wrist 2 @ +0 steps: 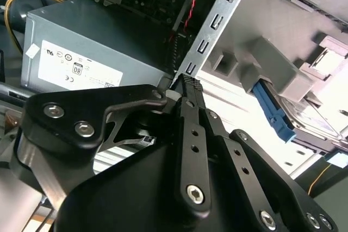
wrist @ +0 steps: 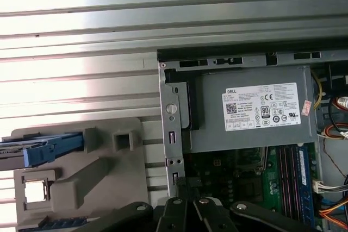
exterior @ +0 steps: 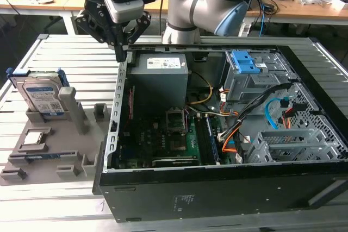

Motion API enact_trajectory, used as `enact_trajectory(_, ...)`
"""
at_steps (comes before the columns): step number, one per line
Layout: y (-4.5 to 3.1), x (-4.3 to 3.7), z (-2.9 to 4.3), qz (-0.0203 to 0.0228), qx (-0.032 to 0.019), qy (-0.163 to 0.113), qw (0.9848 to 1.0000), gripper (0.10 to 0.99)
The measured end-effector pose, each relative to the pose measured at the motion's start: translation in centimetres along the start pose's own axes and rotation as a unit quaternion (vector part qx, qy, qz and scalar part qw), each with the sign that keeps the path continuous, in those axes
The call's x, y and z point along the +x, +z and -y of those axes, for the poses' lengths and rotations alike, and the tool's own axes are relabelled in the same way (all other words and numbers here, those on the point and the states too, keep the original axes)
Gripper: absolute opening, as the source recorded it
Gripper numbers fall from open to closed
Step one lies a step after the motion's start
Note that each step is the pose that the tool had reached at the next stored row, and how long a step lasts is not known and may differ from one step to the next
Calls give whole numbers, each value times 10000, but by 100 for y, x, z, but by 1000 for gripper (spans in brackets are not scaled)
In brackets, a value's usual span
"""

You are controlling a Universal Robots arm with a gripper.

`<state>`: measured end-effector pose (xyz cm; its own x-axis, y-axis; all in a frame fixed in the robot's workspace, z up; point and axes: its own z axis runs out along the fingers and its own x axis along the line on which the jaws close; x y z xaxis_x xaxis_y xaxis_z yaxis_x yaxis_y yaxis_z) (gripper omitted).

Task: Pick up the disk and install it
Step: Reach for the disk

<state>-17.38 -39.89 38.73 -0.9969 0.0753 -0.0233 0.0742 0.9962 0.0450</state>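
The disk [exterior: 39, 96] is a silver drive with a white-and-blue label and blue side rails. It stands on edge in a slot of the grey holder [exterior: 81, 134] at the exterior view's left. Its blue rail [wrist: 46, 150] also appears in the first wrist view, and again as the blue rail [wrist 2: 272, 110] in the second wrist view. My gripper [exterior: 120, 54] hangs over the back left corner of the open computer case [exterior: 217, 194], well apart from the disk. Its black fingers [wrist 2: 190, 129] meet at the tips, shut on nothing, just above the case's metal edge [wrist: 169, 134].
The grey holder also carries a small square chip [exterior: 33, 138] and a long thin memory stick [exterior: 41, 156]. Inside the case are a grey power supply [exterior: 160, 74], the green board [exterior: 163, 139], a blue drive bracket [exterior: 247, 61], a metal drive cage [exterior: 288, 145] and loose cables. Everything rests on a ribbed metal table [exterior: 70, 58].
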Motion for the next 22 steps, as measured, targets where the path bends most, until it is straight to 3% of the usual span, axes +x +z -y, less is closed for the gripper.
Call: enact_trajectory(22,-11,411,30,0,0,0,10000,106)
